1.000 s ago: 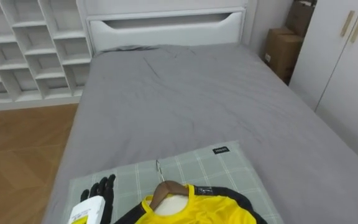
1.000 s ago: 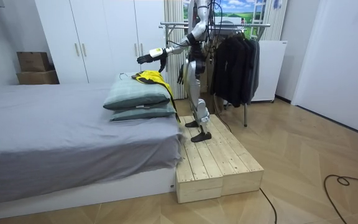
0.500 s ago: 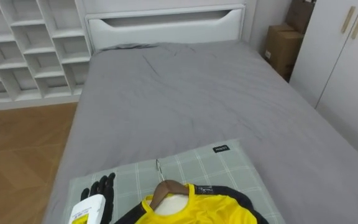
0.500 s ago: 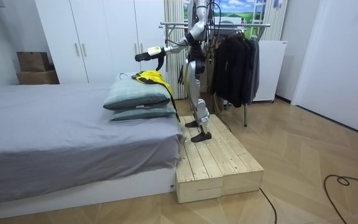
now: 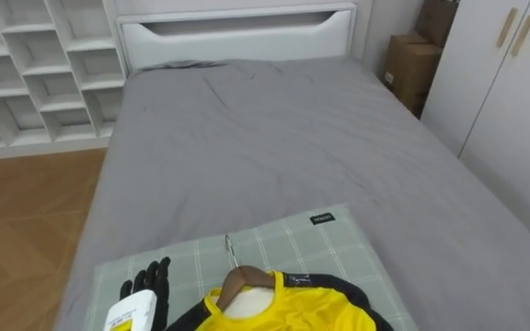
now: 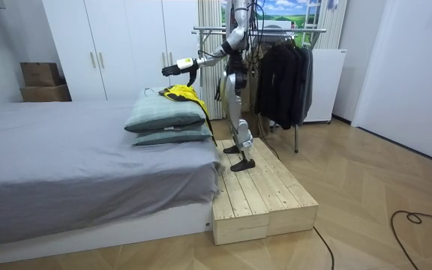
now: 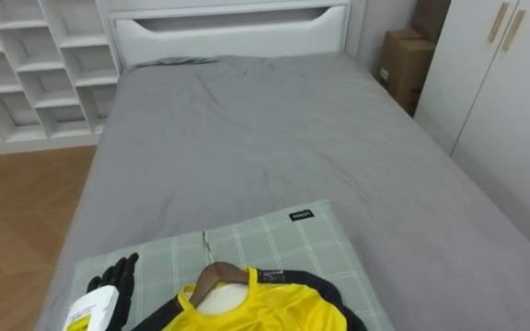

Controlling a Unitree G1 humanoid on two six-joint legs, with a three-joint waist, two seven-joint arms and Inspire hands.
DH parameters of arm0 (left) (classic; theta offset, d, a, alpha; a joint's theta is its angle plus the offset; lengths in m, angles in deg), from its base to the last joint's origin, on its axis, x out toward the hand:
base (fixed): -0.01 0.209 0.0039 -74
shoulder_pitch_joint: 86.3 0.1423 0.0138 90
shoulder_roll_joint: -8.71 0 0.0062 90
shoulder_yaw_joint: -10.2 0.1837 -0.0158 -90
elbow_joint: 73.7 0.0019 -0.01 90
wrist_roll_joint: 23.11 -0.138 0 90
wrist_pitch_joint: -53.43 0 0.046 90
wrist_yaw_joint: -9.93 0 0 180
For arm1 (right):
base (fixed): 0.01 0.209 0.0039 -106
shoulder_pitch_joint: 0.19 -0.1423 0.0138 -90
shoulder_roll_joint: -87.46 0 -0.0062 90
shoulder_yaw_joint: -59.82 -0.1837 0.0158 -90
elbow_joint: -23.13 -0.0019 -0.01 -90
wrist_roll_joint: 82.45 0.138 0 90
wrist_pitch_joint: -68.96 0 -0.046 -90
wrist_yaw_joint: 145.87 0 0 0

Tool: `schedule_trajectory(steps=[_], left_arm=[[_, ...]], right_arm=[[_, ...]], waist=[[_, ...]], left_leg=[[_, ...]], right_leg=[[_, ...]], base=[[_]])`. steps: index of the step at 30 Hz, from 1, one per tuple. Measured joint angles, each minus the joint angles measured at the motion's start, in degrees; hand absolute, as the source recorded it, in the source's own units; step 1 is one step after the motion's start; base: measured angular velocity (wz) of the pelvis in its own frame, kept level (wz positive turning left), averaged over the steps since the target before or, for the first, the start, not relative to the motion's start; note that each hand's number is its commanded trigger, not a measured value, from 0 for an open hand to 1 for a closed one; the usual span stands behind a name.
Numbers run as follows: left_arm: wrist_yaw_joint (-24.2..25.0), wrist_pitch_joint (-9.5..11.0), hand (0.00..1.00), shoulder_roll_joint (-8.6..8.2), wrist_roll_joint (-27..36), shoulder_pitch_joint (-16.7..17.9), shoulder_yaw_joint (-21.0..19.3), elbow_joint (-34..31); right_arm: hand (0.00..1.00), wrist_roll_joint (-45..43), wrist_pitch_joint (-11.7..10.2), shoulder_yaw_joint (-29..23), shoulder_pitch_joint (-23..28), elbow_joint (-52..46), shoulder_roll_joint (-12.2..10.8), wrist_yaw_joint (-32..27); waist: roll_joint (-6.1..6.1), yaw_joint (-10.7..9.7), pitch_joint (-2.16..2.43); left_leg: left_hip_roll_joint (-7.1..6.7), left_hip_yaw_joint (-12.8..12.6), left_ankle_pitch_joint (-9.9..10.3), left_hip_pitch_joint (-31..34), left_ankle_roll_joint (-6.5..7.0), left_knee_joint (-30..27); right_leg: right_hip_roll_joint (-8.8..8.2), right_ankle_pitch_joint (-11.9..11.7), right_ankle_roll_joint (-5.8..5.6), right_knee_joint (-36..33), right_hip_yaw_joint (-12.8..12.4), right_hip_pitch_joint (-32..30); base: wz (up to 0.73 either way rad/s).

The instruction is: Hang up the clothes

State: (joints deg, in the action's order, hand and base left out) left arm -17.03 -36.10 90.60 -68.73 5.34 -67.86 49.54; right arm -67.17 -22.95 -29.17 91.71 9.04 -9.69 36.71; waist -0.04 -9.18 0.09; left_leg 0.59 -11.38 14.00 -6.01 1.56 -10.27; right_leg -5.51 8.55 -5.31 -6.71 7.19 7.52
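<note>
Atop two stacked pillows (image 6: 163,114) lies one yellow shirt (image 5: 288,311) on one hanger (image 5: 247,279).

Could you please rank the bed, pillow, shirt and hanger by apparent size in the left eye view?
1. bed, largest
2. pillow
3. shirt; it and the pillow run off the lower edge, so their order is unsure
4. hanger, smallest

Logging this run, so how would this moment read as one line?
left hand: open above pillow | yellow shirt on hanger: lying on pillow | right hand: at side
</note>
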Motion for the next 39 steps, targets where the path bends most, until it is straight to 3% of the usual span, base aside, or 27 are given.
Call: schedule_trajectory(steps=[7,13,18,27,32,33,39], left_arm=[[-0.34,0.00,0.00,0.00,0.20,-2.04,-0.07,-0.02],[-0.34,0.07,0.00,0.03,1.15,-6.05,-0.09,0.74],[-0.43,1.76,0.00,0.05,5.63,-10.19,0.01,5.76],[-0.44,4.23,0.00,0.49,7.69,-16.38,0.08,11.41],[-0.55,4.94,0.00,0.34,10.45,-18.56,0.21,17.73],[-0.56,5.09,0.00,0.33,11.48,-19.13,0.22,18.82],[-0.57,6.64,0.00,0.60,17.15,-20.28,-0.02,23.16]], right_arm=[[0.00,0.13,0.04,0.22,0.00,0.23,0.11,-1.18],[0.00,0.02,-0.02,1.91,-0.69,0.30,0.44,-1.27],[0.00,-0.23,0.00,4.72,-2.61,0.44,1.04,-1.28],[0.00,-1.28,-0.49,9.42,-6.36,1.67,1.00,-3.26],[0.00,-1.02,-0.62,11.00,-7.24,1.90,1.05,-3.33],[0.00,-1.13,-0.67,11.26,-7.80,1.97,1.01,-3.38],[0.00,-1.82,-0.67,11.39,-8.84,2.11,0.98,-3.06]], waist=[[-0.08,-0.07,0.05],[-0.25,-0.09,0.06],[0.13,0.08,-0.36],[0.64,0.02,-0.91],[0.62,-0.09,-1.22],[0.68,-0.16,-1.48],[0.80,-0.11,-1.65]], left_leg=[[0.01,0.27,-0.05,2.03,-0.01,-0.62],[-0.06,0.30,-0.72,5.23,0.07,-1.22],[0.05,-0.03,-1.55,7.51,0.05,-1.15],[0.12,0.38,-3.03,13.49,0.21,-1.57],[0.35,0.38,-3.11,14.57,0.13,-1.69],[0.40,0.42,-3.13,15.28,0.11,-2.03],[0.63,0.54,-3.16,17.13,0.07,-2.52]], right_leg=[[-0.06,0.00,0.00,-0.01,0.46,-1.64],[-0.18,-0.24,0.37,-0.18,0.29,-4.67],[-0.15,-0.45,0.70,-1.17,0.16,-7.61],[-0.14,-1.36,1.43,-1.92,0.36,-13.47],[0.01,-1.39,1.48,-2.13,0.41,-14.54],[0.04,-1.45,1.58,-2.15,0.38,-15.11],[0.18,-1.58,1.77,-2.35,0.55,-16.89]], base=[[0.01],[0.01],[-0.01],[0.02],[0.00],[0.00],[0.00]])
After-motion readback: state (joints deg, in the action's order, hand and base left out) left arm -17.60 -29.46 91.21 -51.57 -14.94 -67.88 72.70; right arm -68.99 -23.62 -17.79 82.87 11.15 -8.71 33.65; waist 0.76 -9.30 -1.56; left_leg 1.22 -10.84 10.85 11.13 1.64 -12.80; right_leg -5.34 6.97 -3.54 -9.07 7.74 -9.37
